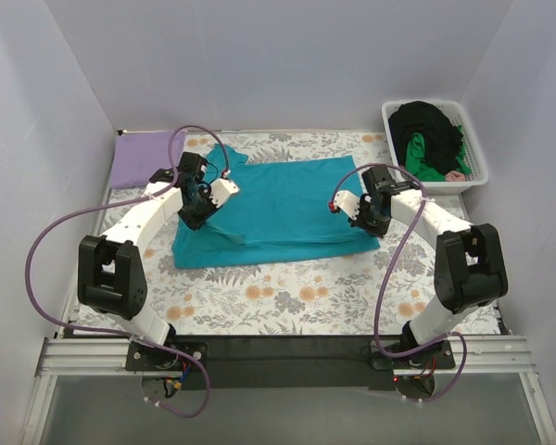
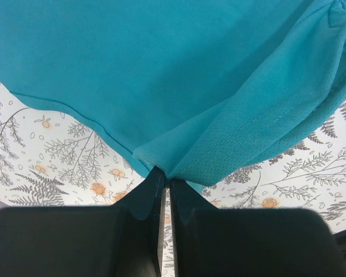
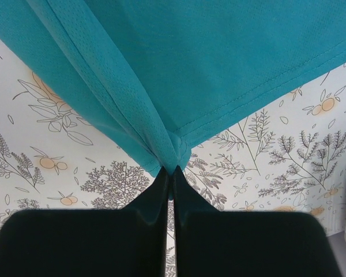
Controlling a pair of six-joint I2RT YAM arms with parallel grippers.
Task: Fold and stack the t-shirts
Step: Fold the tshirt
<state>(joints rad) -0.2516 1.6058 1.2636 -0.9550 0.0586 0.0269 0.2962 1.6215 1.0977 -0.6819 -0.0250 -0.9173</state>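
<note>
A teal t-shirt [image 1: 283,209] lies spread across the middle of the floral table cloth. My left gripper [image 1: 196,215] is shut on its left edge; in the left wrist view the gripper [image 2: 163,182] pinches a fold of teal cloth [image 2: 179,86]. My right gripper [image 1: 369,222] is shut on its right edge; in the right wrist view the gripper [image 3: 173,170] pinches a bunched corner of teal cloth [image 3: 190,63]. A folded lavender t-shirt [image 1: 141,156] lies at the far left. Black [image 1: 426,125] and green [image 1: 423,162] shirts fill the basket.
A white slatted basket [image 1: 474,144] stands at the far right corner. White walls close in the table on three sides. The floral table cloth [image 1: 287,297] lies bare between the teal shirt and the arm bases.
</note>
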